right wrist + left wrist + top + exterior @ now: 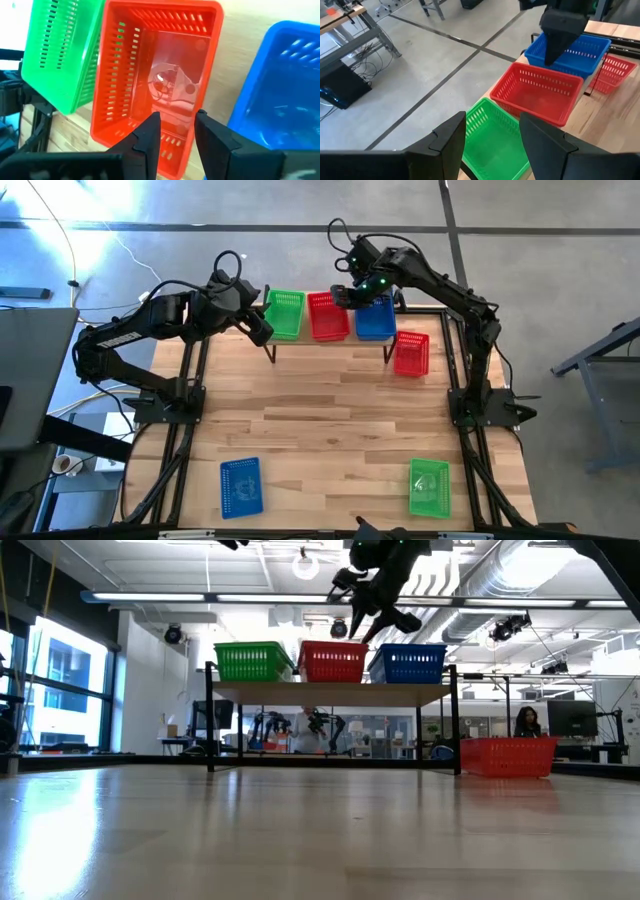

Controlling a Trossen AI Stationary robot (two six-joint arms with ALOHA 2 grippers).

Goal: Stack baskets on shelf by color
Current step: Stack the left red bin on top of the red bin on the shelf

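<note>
On the shelf (330, 693) at the table's far edge stand a green basket (286, 314), a red basket (327, 316) and a blue basket (375, 318), side by side on their bottoms. My right gripper (177, 120) hovers open just above the red basket's (160, 80) end next to the blue basket (285, 95); in the low view my right gripper (368, 632) shows clear of the rims. My left gripper (492, 122) stands open beside the shelf's left end, above the green basket (492, 145), with nothing between its fingers.
Another red basket (411, 352) sits on the table just right of the shelf's right leg. A blue basket (240, 485) lies near the front left and a green basket (430, 486) near the front right. Bare wood lies between them and the shelf.
</note>
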